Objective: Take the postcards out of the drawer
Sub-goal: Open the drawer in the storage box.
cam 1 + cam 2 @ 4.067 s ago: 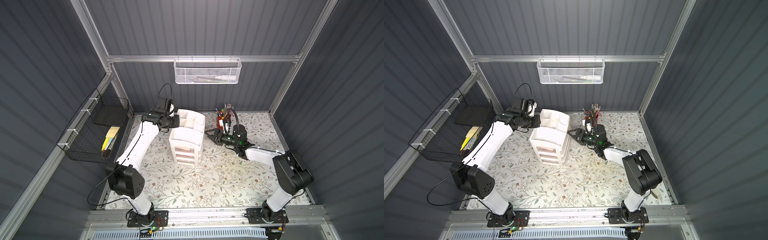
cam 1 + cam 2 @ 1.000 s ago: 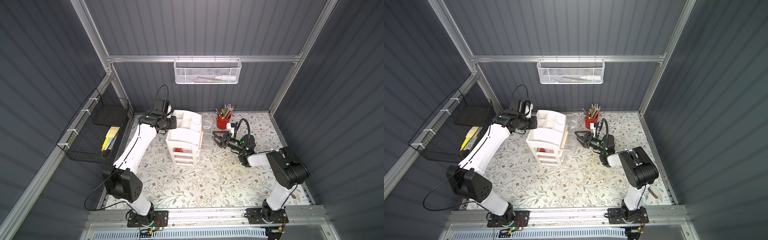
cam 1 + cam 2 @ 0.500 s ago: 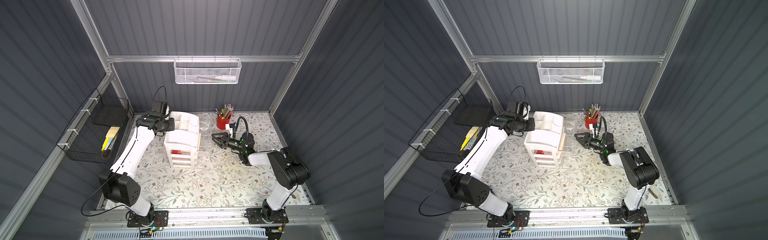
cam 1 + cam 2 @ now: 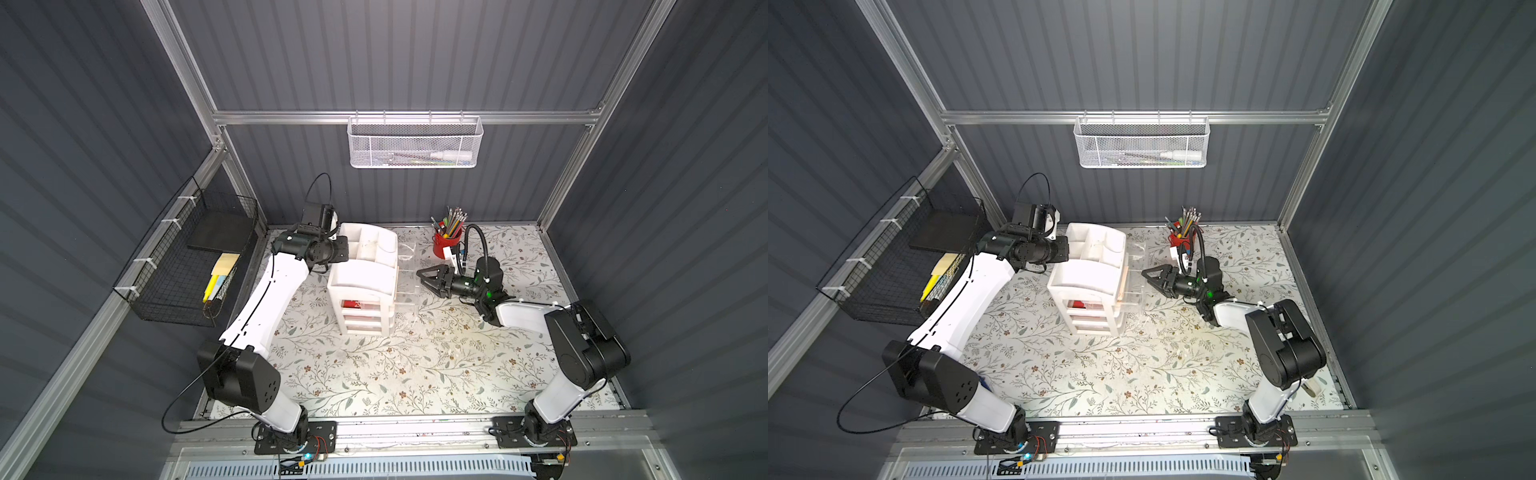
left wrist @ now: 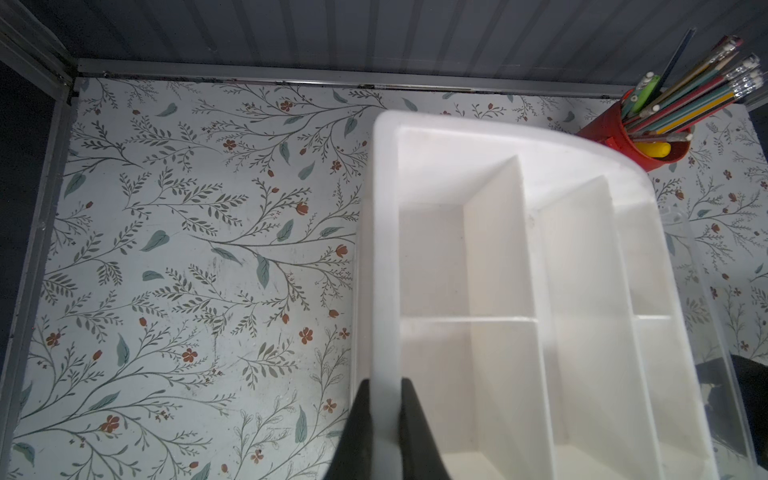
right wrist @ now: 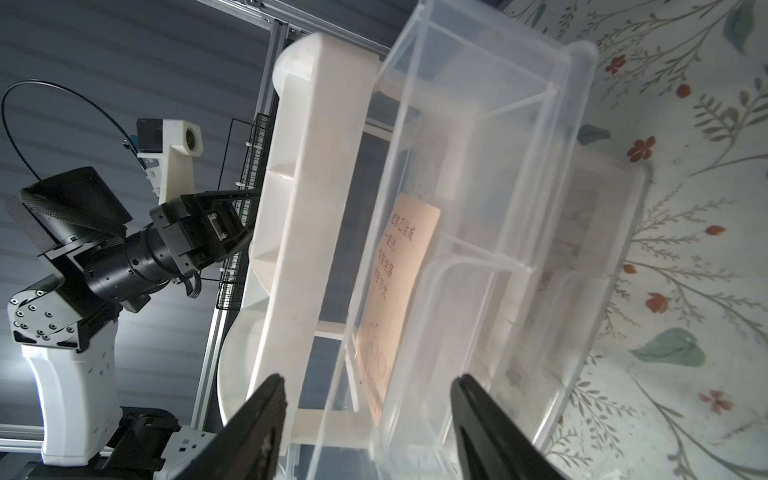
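Postcard (image 6: 395, 291) in drawer (image 6: 498, 166); right gripper (image 6: 368, 378) agape; left gripper (image 5: 386, 386) pinching organizer (image 5: 384, 249).

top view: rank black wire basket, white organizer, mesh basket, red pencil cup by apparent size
1. black wire basket
2. white organizer and mesh basket, too alike to rank
3. red pencil cup, smallest

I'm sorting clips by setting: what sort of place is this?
Probably a robot test booth dressed as a desk: grey ribbed walls on aluminium framing, with a white drawer organizer and a red pencil cup on a floral tabletop.
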`<state>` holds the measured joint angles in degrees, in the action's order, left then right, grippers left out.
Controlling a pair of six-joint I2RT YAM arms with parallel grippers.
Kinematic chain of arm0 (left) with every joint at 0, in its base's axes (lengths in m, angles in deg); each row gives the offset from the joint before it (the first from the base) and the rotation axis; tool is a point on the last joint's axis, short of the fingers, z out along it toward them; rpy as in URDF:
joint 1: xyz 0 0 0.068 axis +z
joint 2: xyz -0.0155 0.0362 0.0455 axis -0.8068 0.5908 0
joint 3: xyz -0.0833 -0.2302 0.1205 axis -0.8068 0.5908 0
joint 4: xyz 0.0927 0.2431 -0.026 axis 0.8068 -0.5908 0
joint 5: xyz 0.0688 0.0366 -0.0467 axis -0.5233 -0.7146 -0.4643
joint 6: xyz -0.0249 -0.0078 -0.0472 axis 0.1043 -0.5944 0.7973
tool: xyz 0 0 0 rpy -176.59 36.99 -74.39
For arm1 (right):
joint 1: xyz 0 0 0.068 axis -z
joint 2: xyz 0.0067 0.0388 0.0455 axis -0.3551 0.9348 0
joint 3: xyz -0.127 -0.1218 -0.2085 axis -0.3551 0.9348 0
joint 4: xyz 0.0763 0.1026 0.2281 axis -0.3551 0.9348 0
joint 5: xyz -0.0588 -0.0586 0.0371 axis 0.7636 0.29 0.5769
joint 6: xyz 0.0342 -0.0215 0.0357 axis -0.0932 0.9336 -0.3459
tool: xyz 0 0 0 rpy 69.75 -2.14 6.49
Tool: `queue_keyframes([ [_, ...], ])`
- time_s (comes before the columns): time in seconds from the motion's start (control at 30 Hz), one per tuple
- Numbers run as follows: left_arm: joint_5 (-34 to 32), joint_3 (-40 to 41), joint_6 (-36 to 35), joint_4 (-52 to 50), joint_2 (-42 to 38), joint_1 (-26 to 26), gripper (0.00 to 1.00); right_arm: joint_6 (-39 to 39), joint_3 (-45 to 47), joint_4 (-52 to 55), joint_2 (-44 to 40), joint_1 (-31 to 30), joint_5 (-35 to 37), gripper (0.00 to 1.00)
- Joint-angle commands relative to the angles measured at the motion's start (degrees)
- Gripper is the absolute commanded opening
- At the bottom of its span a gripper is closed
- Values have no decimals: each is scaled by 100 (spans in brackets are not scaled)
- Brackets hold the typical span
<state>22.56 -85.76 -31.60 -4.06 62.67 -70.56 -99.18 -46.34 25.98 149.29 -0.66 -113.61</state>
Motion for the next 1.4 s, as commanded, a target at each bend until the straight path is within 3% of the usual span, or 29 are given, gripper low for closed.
queue_keyframes([
  [0.0,-71,68,-49,69,-191,38,0,121,-38,13,85,-41,-29,66],
  [0.37,-19,112,-50,93,-202,34,0,233,-222,224,138,-122,-33,58],
  [0.87,-134,139,8,67,-233,39,0,350,-308,466,92,-149,-29,38],
  [1.37,-376,130,-23,-37,-342,42,0,659,-258,1149,-314,110,-133,37],
])
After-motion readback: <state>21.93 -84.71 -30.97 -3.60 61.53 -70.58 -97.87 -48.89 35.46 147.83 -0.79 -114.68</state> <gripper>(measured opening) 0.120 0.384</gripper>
